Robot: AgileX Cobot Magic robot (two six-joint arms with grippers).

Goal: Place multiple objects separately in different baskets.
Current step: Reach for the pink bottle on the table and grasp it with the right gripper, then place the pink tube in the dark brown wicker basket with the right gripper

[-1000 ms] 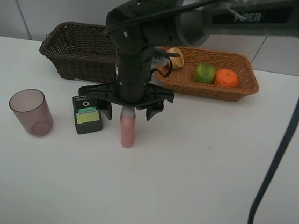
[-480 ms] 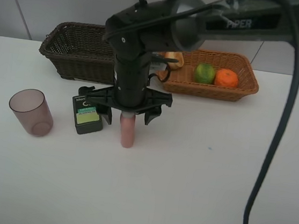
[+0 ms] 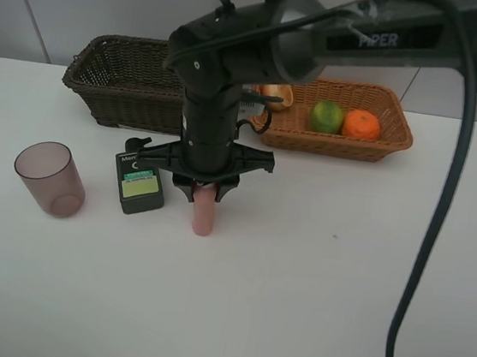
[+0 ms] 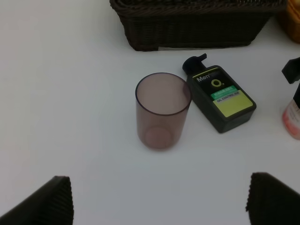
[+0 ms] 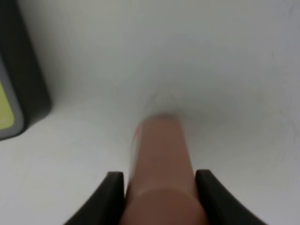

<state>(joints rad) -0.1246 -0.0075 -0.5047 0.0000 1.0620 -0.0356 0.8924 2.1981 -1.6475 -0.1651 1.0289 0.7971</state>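
**While clamped on the pink bottle: half sorted, half to go**

Once looked over, reads as roughly the midpoint. Already lying in the light tan basket [image 3: 337,147]: the green fruit [image 3: 326,116], the orange [image 3: 362,124] beside it, and the peach-like fruit [image 3: 276,92] at the left end, mostly hidden behind the arm. Nothing to be seen in the dark brown basket [image 3: 121,109], though only part of its inside on view.

Out on the counter [image 3: 338,285], three to go. Gripped near the top by the right pincer [image 3: 206,194], jaws pressed in on both sides: the pink bottle [image 3: 203,219], upright, base seemingly on the counter, cap hidden. Just beside it, apart: the flat dark-green bottle [image 3: 140,186], lying label up. Farther out to the left: the mauve cup [image 3: 49,178], upright and empty.

Held back on the near side, short of the cup and the dark-green bottle: the left pincer [image 4: 161,201], spread wide, holding nothing.

Remaining, by judgement: lift the pink bottle clear and set it into a basket, most likely the dark brown one, given the fruit in the other. Then fetch the dark-green bottle and the cup in turn. Worth watching: a tall narrow bottle, apt to tip if released off-centre.
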